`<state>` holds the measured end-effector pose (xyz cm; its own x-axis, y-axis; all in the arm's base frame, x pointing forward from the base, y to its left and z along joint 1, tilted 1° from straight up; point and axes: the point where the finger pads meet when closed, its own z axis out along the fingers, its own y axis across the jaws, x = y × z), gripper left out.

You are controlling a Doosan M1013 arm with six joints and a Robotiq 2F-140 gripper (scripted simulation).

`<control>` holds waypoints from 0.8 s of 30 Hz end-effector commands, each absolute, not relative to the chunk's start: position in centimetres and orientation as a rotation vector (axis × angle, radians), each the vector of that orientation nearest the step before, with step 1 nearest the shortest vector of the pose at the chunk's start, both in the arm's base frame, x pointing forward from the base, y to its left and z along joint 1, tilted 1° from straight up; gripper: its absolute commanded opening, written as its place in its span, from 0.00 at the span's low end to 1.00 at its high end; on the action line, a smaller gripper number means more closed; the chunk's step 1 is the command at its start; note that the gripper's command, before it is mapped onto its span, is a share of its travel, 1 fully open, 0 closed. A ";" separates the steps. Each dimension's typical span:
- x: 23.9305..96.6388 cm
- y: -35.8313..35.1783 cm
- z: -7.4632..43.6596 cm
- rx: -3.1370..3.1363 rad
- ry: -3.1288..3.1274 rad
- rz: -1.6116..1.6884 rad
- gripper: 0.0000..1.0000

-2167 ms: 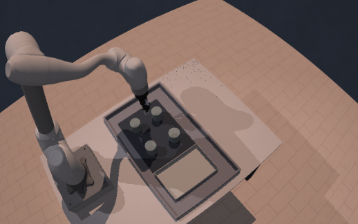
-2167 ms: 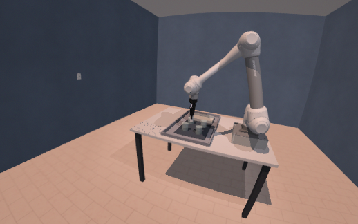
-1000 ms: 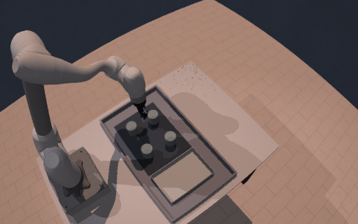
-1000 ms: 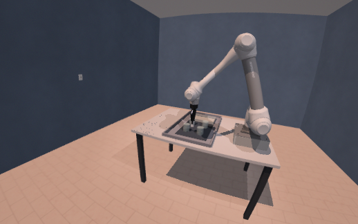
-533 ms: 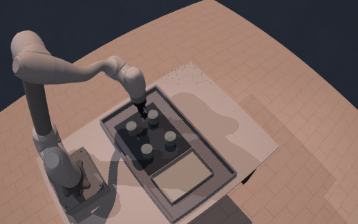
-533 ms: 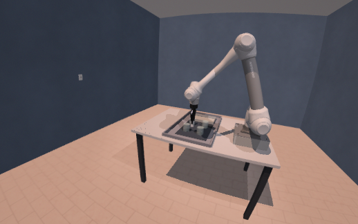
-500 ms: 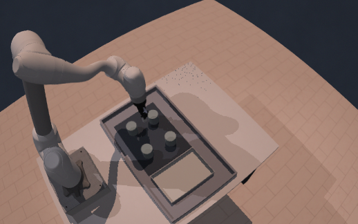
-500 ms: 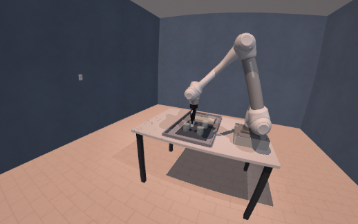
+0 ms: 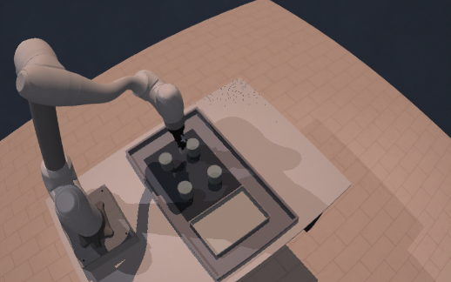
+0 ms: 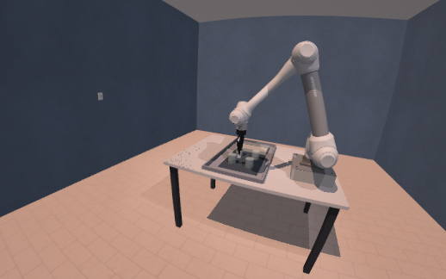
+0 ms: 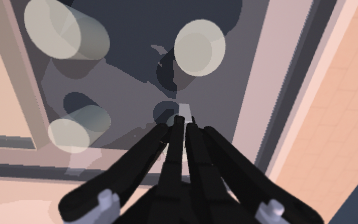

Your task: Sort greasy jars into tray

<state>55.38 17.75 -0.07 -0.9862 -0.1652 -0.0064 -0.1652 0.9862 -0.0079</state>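
Gripper (image 9: 181, 142) fully closed, nothing held; tips lowered beside far jar (image 9: 192, 147) on dark mat (image 9: 198, 190). Contact with jar not determinable. Other three jars (image 9: 165, 160) (image 9: 214, 173) (image 9: 185, 189) seen upright on mat, well apart. Tray (image 9: 259, 211) located just beside mat on worktop (image 9: 300, 174); no jar observed inside.

Closed end effector (image 9: 181, 143) low between two jars (image 9: 192, 147) (image 9: 165, 160) — narrow gap, tray (image 9: 205, 235) unobstructed
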 end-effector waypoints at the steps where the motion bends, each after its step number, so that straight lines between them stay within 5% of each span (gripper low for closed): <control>1: 55.4 17.8 -0.1 -0.260 3.124 -0.011 0.00; 24: 55.7 17.8 -0.1 -0.260 3.124 -0.011 0.00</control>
<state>55.67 17.80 -0.07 -0.9862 -0.1652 -0.0064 -0.1652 0.9862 -0.0079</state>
